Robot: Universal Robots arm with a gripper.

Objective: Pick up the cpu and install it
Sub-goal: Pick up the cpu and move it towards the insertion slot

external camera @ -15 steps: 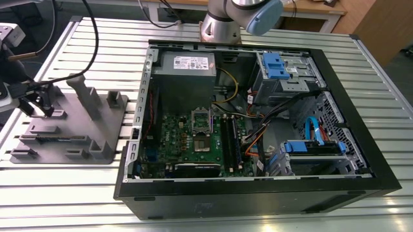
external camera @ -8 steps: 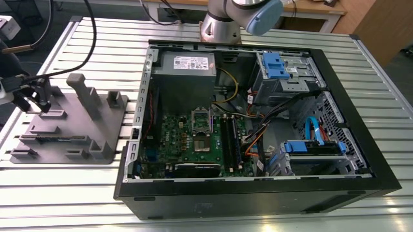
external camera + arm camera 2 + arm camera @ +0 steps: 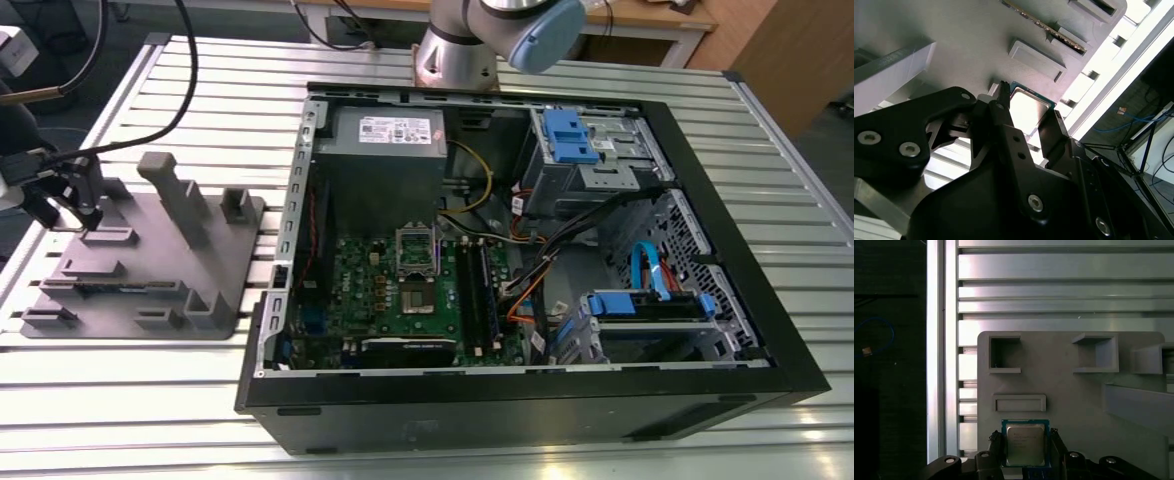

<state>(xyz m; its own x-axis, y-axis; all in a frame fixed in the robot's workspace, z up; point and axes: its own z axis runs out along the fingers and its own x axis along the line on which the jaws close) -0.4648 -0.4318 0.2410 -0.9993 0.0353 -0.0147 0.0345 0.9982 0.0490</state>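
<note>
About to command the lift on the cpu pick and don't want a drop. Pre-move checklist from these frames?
1. Pincer centred on the cpu: ok, it straddles the chip in both wrist views.
2. Grip: ok, the fingers appear to sit against two opposite edges.
3. Chip level in the grip: ok, its edges run parallel to the fingers in the first wrist view.
4. Chip lifted clear of the grey fixture: cannot tell.
5. Case open on top: ok, the motherboard is exposed in the exterior view.
</note>
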